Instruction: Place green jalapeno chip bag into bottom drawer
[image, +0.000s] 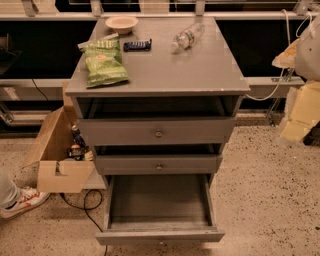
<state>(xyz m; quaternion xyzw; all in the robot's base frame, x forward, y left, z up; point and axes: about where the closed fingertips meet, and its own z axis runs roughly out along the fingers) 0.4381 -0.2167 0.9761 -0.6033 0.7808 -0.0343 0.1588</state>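
1. Green and crinkly, the green jalapeno chip bag (104, 62) lies flat on the left side of the grey cabinet top (200, 70), near the front-left corner. Its pale striped band points toward the back edge.
2. Just beside the bag's upper right corner lies a small dark snack bar (137, 45). Whether the two touch cannot be told.
3. Behind the bar, at the back edge of the top, stands a pale bowl (121, 23). A clear plastic bottle (187, 36) lies on its side at the back, right of centre, well apart from the bag.
4. Below, the bottom drawer (160, 235) is pulled far out toward the camera, with its flat grey floor and both side walls in plain view.
5. Above it sit the middle drawer (157, 164) and the top drawer (157, 131). Each is shallower, has a round knob, and has a dark gap over its front.
6. The gripper (299, 117) is a pale blurred shape at the right edge, beside the cabinet's right side and well apart from the bag. It is fully open, and the bag is not in its hold.
7. Left of the cabinet an open cardboard box (55, 170) rests on the speckled floor (265, 200) with dark bottles inside. A white and red shoe (22, 200) shows at the lower left, and a black cable (85, 205) loops near the box.
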